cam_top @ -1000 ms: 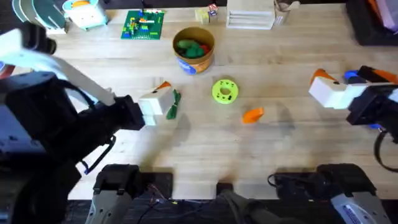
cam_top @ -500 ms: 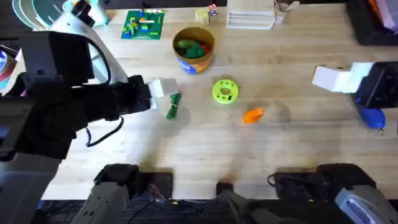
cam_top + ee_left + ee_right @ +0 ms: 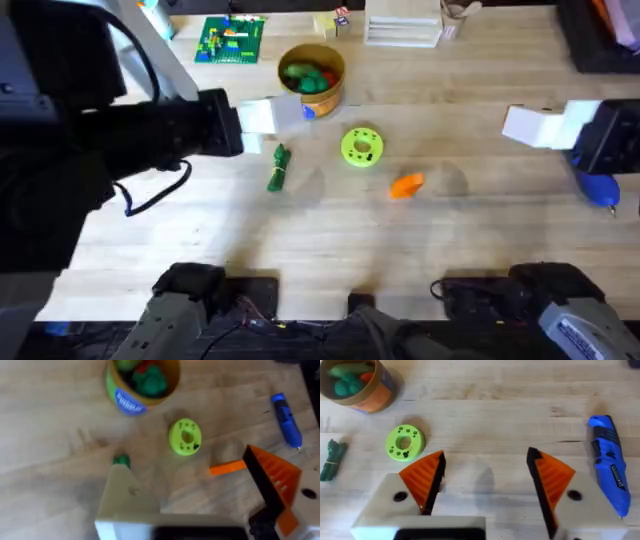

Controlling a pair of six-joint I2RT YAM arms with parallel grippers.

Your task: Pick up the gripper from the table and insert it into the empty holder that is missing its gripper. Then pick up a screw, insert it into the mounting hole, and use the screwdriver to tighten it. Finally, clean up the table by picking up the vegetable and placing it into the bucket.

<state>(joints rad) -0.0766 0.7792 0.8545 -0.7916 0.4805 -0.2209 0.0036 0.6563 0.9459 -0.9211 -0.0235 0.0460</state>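
Note:
The loose orange gripper (image 3: 406, 184) lies on the table right of centre, also seen as gripper (image 3: 227, 467). My left gripper (image 3: 258, 115) hovers open beside the bucket (image 3: 312, 78). It carries one orange finger (image 3: 272, 475) and the bare white holder (image 3: 125, 495) with a faint mounting hole (image 3: 132, 491). The green vegetable (image 3: 278, 168) lies just in front of it, partly hidden behind the holder as vegetable (image 3: 121, 460). My right gripper (image 3: 485, 480) is open and empty at the far right, gripper (image 3: 530, 125). The blue screwdriver (image 3: 600, 188) lies beside it, screwdriver (image 3: 608, 462).
A lime-green disc (image 3: 361, 146) with small dark spots sits between the vegetable and the orange gripper. The bucket holds green and red toys. A green brick plate (image 3: 231, 40) and small boxes line the far edge. Bare wood lies along the front.
The left arm has lifted and drawn back from beside the vegetable toward the bucket. The right gripper shifted away early on, uncovering the screwdriver, then held still.

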